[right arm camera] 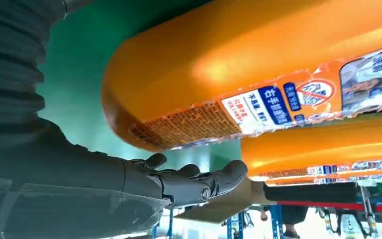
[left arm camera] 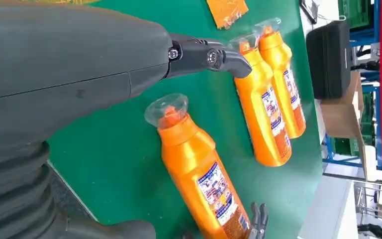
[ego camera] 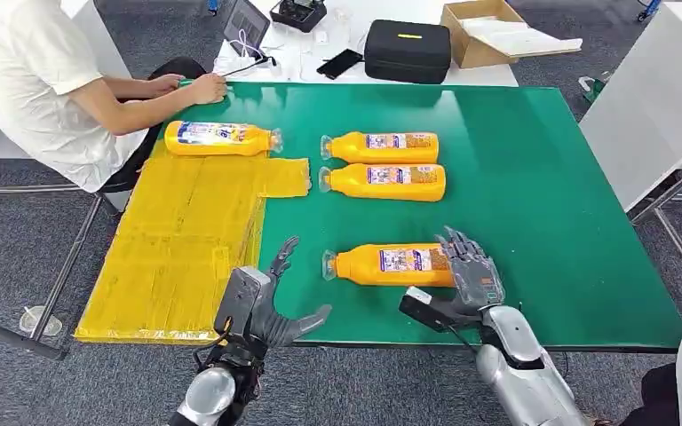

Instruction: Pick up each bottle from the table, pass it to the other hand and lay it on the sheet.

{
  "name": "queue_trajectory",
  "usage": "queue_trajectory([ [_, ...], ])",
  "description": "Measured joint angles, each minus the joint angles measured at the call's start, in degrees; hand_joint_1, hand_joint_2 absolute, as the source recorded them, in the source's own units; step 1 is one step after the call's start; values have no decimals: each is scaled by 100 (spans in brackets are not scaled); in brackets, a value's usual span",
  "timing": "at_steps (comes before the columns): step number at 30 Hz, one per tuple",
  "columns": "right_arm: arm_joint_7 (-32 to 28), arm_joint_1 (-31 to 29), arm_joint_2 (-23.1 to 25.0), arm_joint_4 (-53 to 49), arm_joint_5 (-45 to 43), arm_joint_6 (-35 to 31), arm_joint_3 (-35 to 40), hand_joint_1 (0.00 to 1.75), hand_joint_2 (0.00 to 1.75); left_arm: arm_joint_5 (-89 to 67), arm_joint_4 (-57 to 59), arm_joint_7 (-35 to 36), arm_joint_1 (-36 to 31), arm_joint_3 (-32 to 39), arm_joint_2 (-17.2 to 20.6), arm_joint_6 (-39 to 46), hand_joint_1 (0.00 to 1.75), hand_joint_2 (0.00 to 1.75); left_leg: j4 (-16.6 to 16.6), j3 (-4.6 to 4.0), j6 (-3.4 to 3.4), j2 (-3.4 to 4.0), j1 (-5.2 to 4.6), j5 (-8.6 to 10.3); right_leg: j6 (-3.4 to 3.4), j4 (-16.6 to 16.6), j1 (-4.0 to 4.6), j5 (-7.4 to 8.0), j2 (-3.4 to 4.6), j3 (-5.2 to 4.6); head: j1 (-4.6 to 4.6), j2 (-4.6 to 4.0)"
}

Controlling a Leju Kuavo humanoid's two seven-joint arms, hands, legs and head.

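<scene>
The right hand (ego camera: pixel 471 266), fingers spread, sits at the base of the nearest bottle (ego camera: pixel 389 264) lying on the green bench (ego camera: pixel 542 177), apparently not yet gripping, while the left hand (ego camera: pixel 271 297) waits open beside the yellow sheet (ego camera: pixel 186 240) to receive it.

The right hand (ego camera: pixel 471 266) covers the base end of the nearest orange plastic bottle (ego camera: pixel 389 264). Label print on all bottles is too small to read in the head view. The seated person (ego camera: pixel 44 84) is cut off by the far-left edge.
</scene>
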Motion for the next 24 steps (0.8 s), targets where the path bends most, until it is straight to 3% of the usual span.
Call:
queue_trajectory([
  [24,48,-533,90,684,-172,288,114,0,175,85,138,-9,-126,-11,-46,2,0,175,0,3,0,1,0,0,0,0,0,0,1,1,0,0],
])
